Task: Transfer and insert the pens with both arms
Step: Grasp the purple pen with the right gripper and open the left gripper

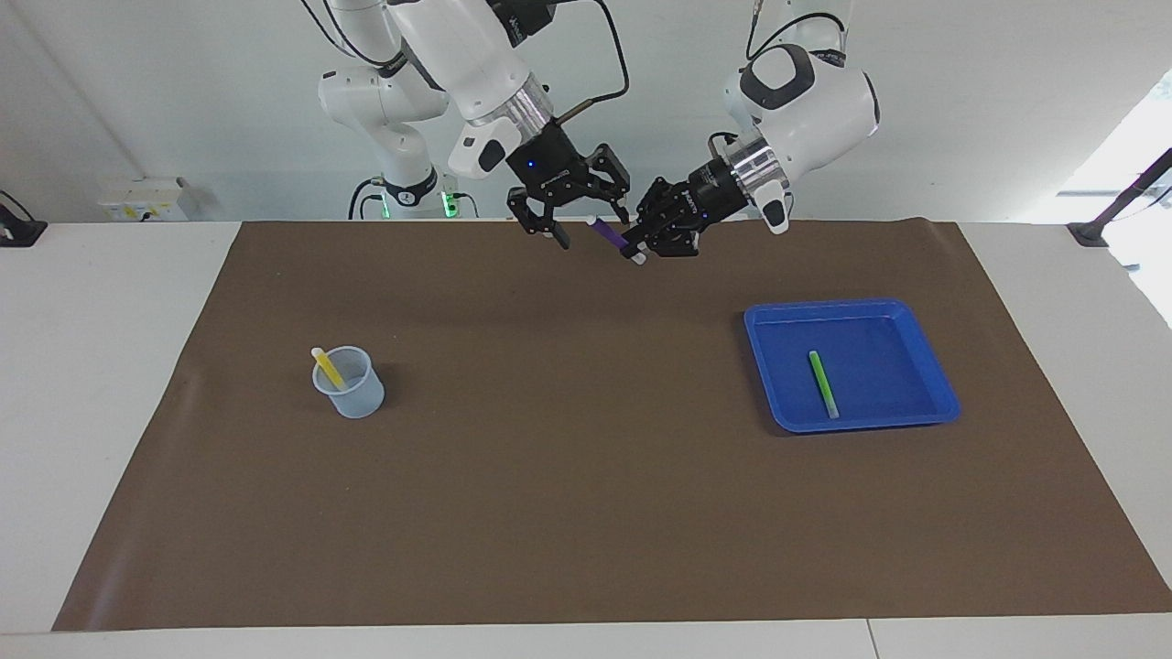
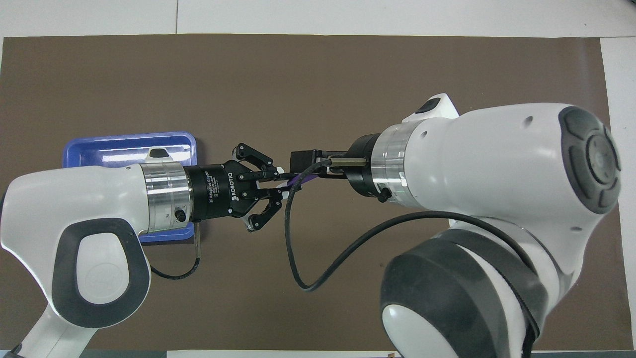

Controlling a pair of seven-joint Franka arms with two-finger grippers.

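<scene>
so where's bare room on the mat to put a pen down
Bare brown mat lies between the cup, which holds the yellow pen, and the blue tray, which holds the green pen. It is crowded where the left gripper holds the purple pen at the open right gripper.

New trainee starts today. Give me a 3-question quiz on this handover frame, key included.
1. True or false: the left gripper is shut on the purple pen.
2. Where is the green pen? A) in the cup B) lying in the blue tray C) in the right gripper
3. Fill in: the yellow pen stands in the ____.

Key:
1. True; it holds the pen in the air above the brown mat, with the right gripper open around the pen's free end.
2. B
3. Cup, the translucent cup toward the right arm's end.
</scene>
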